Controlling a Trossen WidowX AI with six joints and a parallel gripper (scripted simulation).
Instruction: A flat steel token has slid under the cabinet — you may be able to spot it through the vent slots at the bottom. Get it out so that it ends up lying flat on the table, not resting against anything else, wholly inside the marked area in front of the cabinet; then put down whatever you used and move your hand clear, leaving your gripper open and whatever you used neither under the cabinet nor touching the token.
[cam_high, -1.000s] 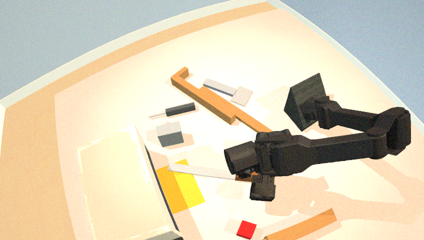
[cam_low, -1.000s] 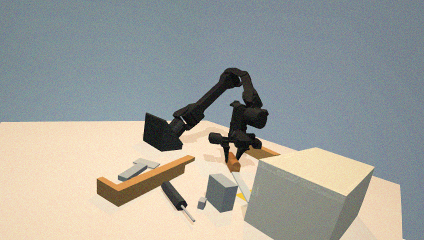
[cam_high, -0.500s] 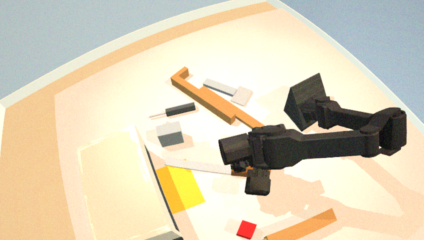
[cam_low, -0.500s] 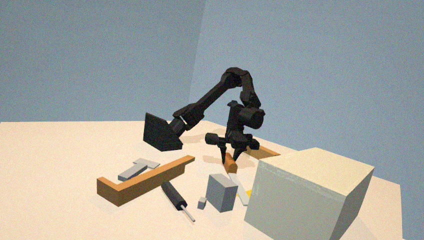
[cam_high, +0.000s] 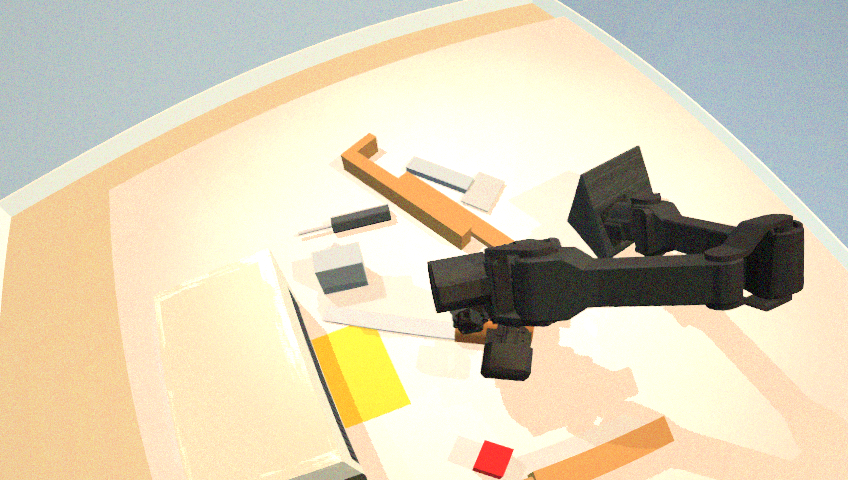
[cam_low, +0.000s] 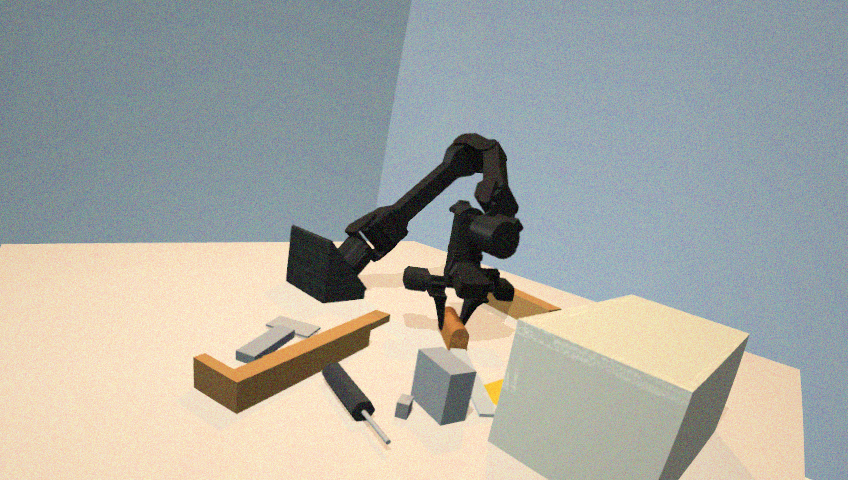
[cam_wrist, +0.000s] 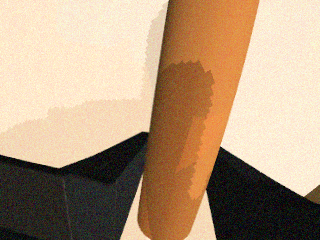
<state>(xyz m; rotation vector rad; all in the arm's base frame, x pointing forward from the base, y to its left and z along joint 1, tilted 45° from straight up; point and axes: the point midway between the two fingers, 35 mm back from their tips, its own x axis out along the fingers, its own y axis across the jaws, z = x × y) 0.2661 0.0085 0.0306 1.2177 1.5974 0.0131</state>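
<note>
The black parallel-jaw gripper (cam_low: 453, 316) is clenched on the round orange wooden handle (cam_low: 454, 328) of a flat pale blade (cam_high: 386, 321) pointing at the cream box cabinet (cam_low: 618, 380). The steel token is not visible, presumably under it. Judged step: aiming the tool; next, slide the blade low across the yellow marked area (cam_high: 363, 374)

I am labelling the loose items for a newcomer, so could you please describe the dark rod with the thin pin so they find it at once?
Start at the big pale cabinet, then find the grey cube beside it and the long orange L-shaped bar. The rod lies between them: the only dark cylinder, with a thin silver pin at one end.
</note>
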